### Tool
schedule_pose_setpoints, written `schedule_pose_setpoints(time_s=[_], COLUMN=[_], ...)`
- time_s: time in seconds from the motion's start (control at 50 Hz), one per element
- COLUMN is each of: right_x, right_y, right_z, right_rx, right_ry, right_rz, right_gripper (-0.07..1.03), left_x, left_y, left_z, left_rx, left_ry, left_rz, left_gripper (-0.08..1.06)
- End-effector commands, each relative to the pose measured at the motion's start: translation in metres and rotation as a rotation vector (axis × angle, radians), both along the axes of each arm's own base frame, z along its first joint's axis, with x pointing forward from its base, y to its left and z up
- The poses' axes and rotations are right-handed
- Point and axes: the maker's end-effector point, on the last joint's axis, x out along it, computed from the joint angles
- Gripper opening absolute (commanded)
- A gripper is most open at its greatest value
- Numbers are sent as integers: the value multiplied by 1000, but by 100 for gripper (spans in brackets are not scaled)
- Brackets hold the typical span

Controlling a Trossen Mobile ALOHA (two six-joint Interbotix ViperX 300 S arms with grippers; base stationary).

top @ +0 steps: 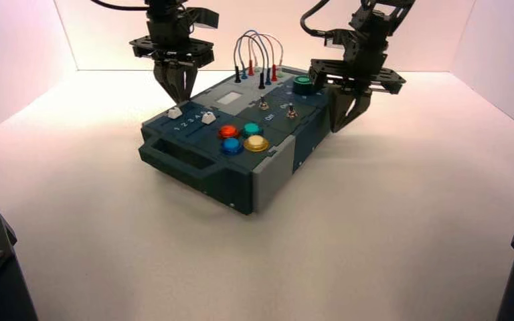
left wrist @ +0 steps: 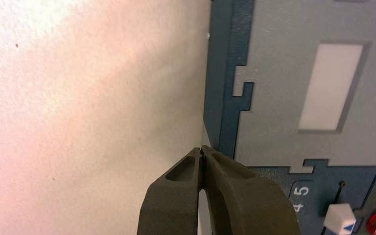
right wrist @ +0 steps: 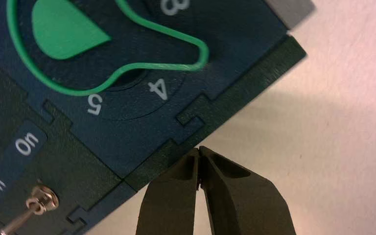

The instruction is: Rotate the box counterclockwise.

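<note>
We have the box [top: 241, 144] between our two pincers, the left pincer [left wrist: 203, 152] and right pincer [right wrist: 199, 152] both pressed together at its opposite long edges, so a tip could slip over the rim and strike a slider [left wrist: 340, 218] or the green knob [right wrist: 66, 29].

A lab test enclosure is indicated: bare white walls [top: 13, 40] (three sides) enclosing a plain white tabletop [top: 388, 227].

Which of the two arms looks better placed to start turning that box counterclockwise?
Neither clearly. The left gripper sits shut at the box's left long edge, the right gripper shut at its right edge by the green knob; pushing together looks likeliest.
</note>
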Motion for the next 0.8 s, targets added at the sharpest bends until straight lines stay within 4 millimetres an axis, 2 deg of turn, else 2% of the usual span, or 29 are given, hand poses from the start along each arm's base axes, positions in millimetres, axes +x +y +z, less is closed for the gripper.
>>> schedule_pose_setpoints(time_s=[0.02, 0.54, 0.7, 0.8], right_x=[27, 68, 70, 62], right_y=[15, 29, 27, 19], right_z=[20, 31, 30, 38], right_rx=[34, 37, 24, 9], right_ry=[-92, -149, -152, -157], right_rz=[9, 35, 48, 52], right_gripper=[-2, -2, -2, -2], left_x=[-12, -33, -37, -30], left_y=[-26, -62, -63, -52], left_z=[11, 9, 7, 18], left_rx=[-18, -55, -58, -77], left_ry=[-22, -5, -12, -63], left_rz=[-68, -129, -131, -97], left_gripper=[-3, -3, -3, -3])
